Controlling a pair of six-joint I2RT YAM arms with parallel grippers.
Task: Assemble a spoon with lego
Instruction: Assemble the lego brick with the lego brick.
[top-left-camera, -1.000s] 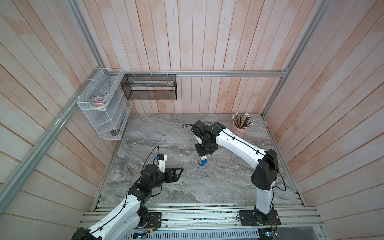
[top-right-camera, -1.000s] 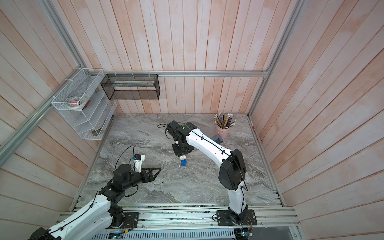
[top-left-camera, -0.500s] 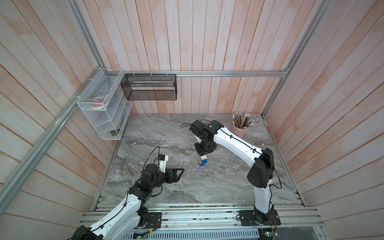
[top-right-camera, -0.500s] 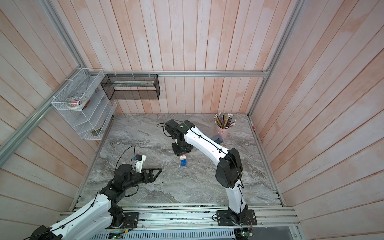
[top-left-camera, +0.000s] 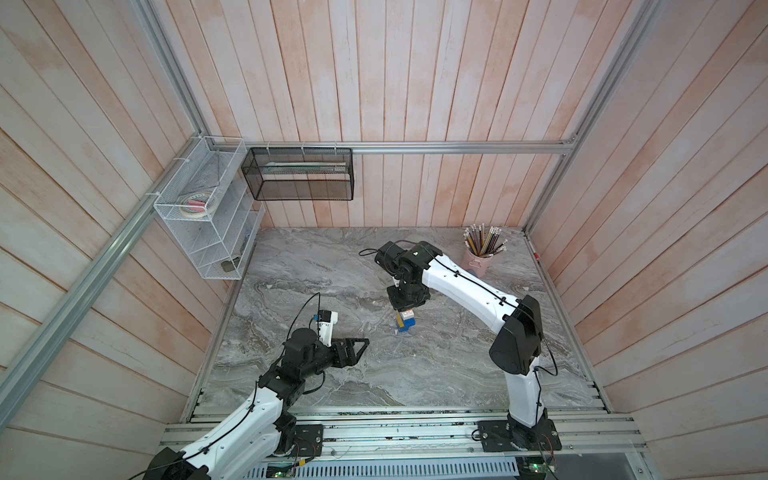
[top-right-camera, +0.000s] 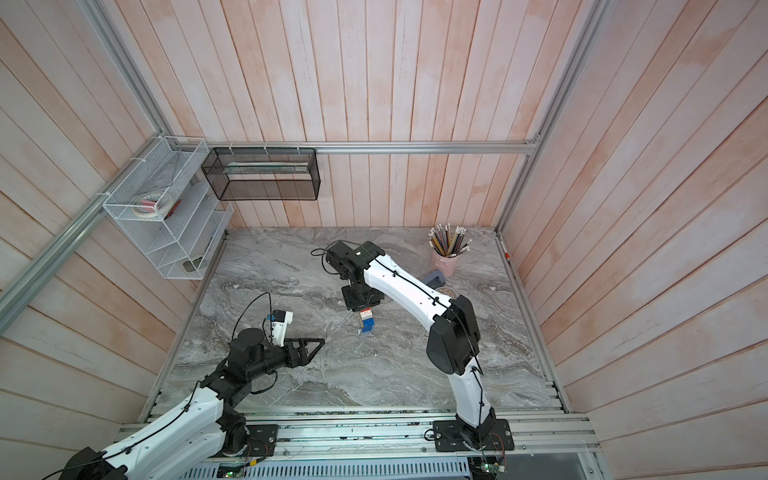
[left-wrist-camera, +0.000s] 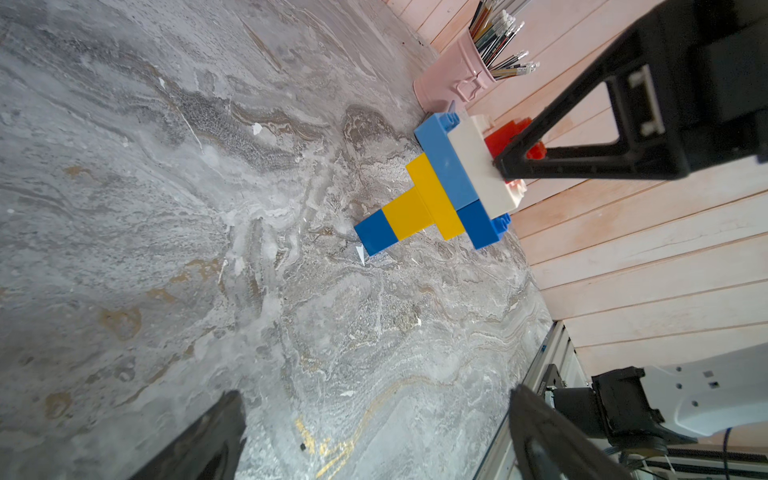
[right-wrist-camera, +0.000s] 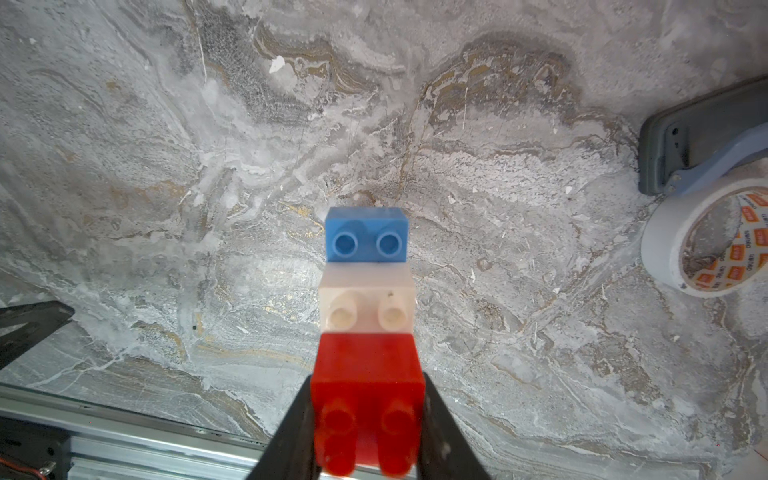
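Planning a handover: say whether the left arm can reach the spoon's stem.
Probably yes: the left arm has open jaws, bare tabletop lies before the spoon, and the right arm pinches only its red top.

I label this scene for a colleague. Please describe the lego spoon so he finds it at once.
On the grey marble table, look near the middle, under the right gripper. The spoon, gripped by its red top, points stem-down: the only stack of blue, yellow, white, red bricks.
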